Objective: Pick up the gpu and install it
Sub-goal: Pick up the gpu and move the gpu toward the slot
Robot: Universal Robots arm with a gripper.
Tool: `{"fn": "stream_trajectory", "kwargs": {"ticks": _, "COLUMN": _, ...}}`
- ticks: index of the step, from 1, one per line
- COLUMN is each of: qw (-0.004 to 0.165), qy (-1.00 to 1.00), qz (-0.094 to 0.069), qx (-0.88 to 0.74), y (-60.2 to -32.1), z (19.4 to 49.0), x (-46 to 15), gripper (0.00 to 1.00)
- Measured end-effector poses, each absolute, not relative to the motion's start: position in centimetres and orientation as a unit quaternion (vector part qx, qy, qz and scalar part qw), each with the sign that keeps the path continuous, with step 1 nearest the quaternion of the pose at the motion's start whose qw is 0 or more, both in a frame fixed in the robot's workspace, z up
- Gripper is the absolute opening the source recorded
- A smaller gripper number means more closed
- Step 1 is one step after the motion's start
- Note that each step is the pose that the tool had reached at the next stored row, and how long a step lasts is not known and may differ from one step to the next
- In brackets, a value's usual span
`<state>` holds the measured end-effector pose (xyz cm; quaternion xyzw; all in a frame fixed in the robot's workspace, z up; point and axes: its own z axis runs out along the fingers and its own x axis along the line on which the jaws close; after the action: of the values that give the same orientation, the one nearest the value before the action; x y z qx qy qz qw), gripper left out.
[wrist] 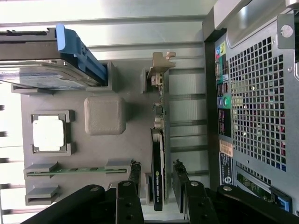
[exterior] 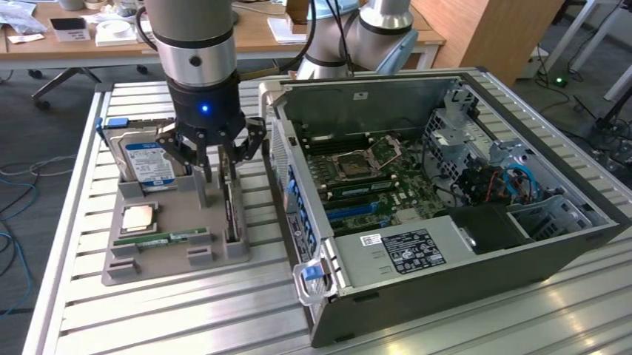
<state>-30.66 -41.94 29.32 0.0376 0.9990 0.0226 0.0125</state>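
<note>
Arm is over the grey tray (exterior: pixel 158 260), which sits on the slatted metal table (exterior: pixel 148 319) just beside the open computer case (exterior: pixel 474 275), on the exterior view's left of it.

Gripper (exterior: pixel 217 177) is lowered to the tray's case-side edge, straddling the gpu (wrist: pixel 158 172). Fingers (wrist: pixel 135 173) are half spread, one on each side of the card. In the wrist view a sliver of tray shows between each finger and the card, so nothing is gripped.

The gpu stands on its long edge in a narrow slot of the tray, upright. Its silvery bracket (wrist: pixel 161 65) is at the end away from the gripper. The dark board carries a line of green lettering near the fingers, too small to read.

Other items in the tray:
- hard drive (exterior: pixel 148 159) with a blue-white label, leaning tilted in its holder at the far end
- square processor chip (exterior: pixel 138 217), lying flat in its pocket
- green memory stick (exterior: pixel 163 239), lying in its slot near the front

Case lies on its side with the panel off and the mainboard (exterior: pixel 365 177) exposed.
</note>
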Motion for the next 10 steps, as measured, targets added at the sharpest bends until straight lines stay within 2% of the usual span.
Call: {"fn": "stream_trajectory", "kwargs": {"ticks": 10, "qw": 0.013, "qy": 0.999, "qz": 0.023, "qx": 0.038, "y": -41.93, "z": 29.13, "x": -30.60, "gripper": 0.42}}
